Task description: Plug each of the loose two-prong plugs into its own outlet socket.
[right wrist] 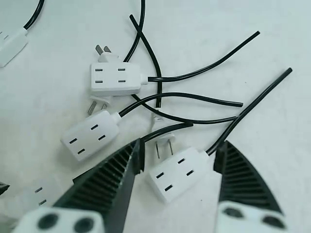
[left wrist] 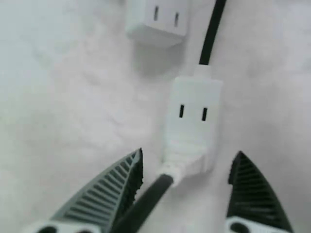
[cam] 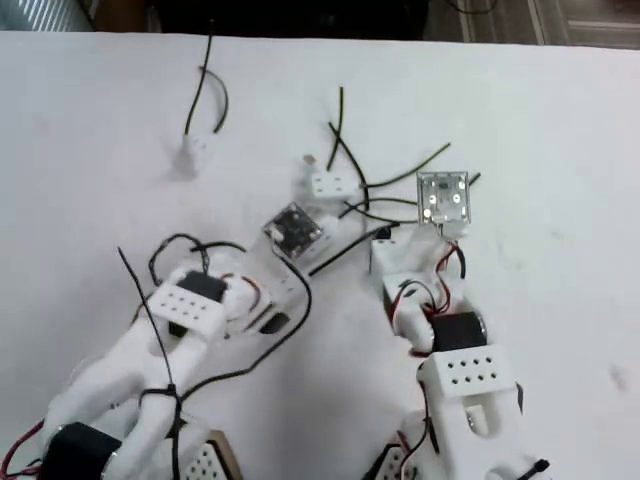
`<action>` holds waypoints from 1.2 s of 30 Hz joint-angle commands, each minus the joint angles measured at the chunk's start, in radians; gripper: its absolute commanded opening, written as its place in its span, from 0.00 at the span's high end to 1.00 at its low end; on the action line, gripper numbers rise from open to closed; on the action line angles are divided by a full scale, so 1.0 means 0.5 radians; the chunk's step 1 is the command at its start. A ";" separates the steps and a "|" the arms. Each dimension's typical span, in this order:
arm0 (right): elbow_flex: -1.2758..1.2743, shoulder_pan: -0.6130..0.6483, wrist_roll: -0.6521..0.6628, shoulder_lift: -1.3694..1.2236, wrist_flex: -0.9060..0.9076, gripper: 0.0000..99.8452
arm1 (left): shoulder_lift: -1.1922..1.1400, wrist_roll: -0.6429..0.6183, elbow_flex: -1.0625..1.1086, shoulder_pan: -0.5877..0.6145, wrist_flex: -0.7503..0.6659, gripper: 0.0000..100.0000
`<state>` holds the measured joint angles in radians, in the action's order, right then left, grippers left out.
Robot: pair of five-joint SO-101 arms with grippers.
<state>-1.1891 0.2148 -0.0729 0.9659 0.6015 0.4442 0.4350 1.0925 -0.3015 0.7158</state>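
Note:
My right gripper (right wrist: 182, 144) is open, its fingers on either side of a white socket block (right wrist: 175, 172) that lies flat on the table. A two-prong plug (right wrist: 164, 147) on a black cord lies at that block's far end. Two more socket blocks (right wrist: 119, 78) (right wrist: 91, 134) lie beyond, each with bare prongs beside it. My left gripper (left wrist: 189, 154) is open around another socket block (left wrist: 194, 121). A white plug on a black cord (left wrist: 160, 187) meets that block's near end. In the high view both grippers (cam: 290, 258) (cam: 395, 235) hover low beside the tangle of cords (cam: 365, 195).
One socket block (cam: 195, 152) lies apart at the back left with its cord trailing away. Another block (left wrist: 156, 19) sits just past the left gripper. Black cords cross between the arms. The white table (cam: 560, 150) stretches bare to the right and far left.

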 commanded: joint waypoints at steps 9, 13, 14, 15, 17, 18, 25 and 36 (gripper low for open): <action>0.009 -0.026 -0.018 -0.005 -0.035 0.77 | -0.026 -0.006 -0.074 -0.226 -0.101 0.97; 0.009 -0.026 -0.018 -0.005 -0.032 0.77 | -0.005 -0.003 -0.101 -0.226 0.031 0.98; 0.009 -0.026 -0.018 -0.005 -0.032 0.77 | 0.014 -0.003 -0.132 -0.219 0.092 0.98; 0.009 -0.026 -0.018 -0.005 -0.032 0.77 | 0.044 -0.003 -0.169 -0.213 0.172 0.98; 0.009 -0.026 -0.018 -0.005 -0.032 0.77 | 0.143 0.000 -0.252 -0.210 0.365 0.98; 0.009 -0.029 -0.018 -0.005 -0.032 0.77 | 0.210 0.000 -0.295 -0.210 0.463 0.98; 0.009 -0.029 -0.018 -0.005 -0.029 0.77 | 0.775 0.000 -0.463 -0.066 0.816 0.98; 0.009 -0.032 -0.018 -0.005 -0.026 0.77 | 0.842 0.236 -0.454 0.624 0.399 0.98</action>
<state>-1.1891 0.2087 -0.0729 0.9659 0.6015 0.8677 0.5332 0.9114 -0.0637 1.0058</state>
